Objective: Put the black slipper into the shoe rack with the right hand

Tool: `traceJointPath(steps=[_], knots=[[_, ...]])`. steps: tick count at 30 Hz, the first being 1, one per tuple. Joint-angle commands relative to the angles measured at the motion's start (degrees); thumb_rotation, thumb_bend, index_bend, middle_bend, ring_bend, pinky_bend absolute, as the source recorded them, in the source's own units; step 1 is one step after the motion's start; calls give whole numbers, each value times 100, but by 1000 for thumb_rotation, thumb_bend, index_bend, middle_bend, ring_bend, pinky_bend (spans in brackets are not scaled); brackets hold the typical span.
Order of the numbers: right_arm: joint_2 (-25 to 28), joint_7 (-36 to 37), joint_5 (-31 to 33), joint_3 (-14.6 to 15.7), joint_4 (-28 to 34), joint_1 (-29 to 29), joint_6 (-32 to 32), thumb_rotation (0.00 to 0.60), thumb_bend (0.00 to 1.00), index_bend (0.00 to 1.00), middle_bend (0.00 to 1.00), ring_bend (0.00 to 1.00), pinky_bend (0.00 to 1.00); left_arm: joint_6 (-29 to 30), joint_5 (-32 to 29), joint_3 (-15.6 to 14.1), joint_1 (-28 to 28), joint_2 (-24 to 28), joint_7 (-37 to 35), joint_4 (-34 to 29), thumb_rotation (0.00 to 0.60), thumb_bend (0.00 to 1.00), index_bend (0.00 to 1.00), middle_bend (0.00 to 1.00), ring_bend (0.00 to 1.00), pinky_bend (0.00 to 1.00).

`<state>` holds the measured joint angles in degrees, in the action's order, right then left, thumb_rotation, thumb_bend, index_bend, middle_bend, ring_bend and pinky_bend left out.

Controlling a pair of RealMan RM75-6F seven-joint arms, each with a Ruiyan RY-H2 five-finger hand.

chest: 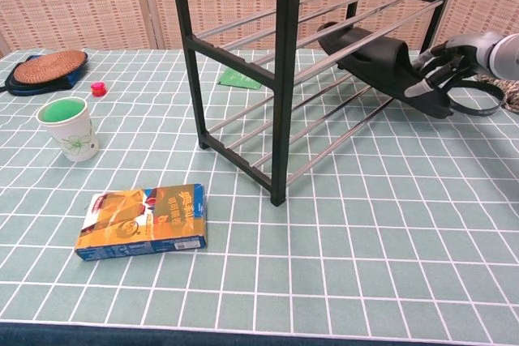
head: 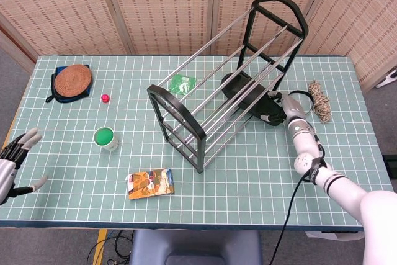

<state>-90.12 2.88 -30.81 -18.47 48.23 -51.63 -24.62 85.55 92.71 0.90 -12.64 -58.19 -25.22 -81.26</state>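
The black slipper (head: 245,89) (chest: 366,51) lies toe-first on the lower bars of the black metal shoe rack (head: 205,97) (chest: 284,79), at its right end. Only the heel sticks out past the rack's long front side. My right hand (head: 281,109) (chest: 442,70) is at that heel, its fingers (chest: 427,80) curled over the slipper's rear edge and holding it. My left hand (head: 12,162) hangs off the table's left front corner with fingers spread and nothing in it; the chest view does not show it.
A green-lined cup (head: 105,137) (chest: 69,127) and an orange box (head: 151,184) (chest: 142,220) sit left of the rack. Farther left are a red cap (head: 105,97) and a woven mat (head: 72,79). A green packet (head: 182,83) lies under the rack. A rope bundle (head: 319,99) lies right of my hand.
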Motion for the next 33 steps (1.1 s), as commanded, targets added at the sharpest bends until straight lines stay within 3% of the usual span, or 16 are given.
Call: traceJointPath(steps=[1,11,22,33], knots=[[-64,46,-39,-16,-100,-43,80,600,203,269,250,197,303,20,2,4,11,3,-9,5,600,262,0,22,0,108],[-321,201,-162,-43,-589,-163,377,600,203,269,242,197,303,103,2,14,68,32,-70,3,600,262,0,22,0,108],[-525,421,-509,-155,-915,-251,500,600,191,239,119,182,303,187,21,23,117,61,-187,33,600,261,0,22,0,107],[-289,471,-787,-186,-399,-114,178,600,186,176,64,130,267,155,19,34,107,45,-154,45,600,262,0,22,0,108]])
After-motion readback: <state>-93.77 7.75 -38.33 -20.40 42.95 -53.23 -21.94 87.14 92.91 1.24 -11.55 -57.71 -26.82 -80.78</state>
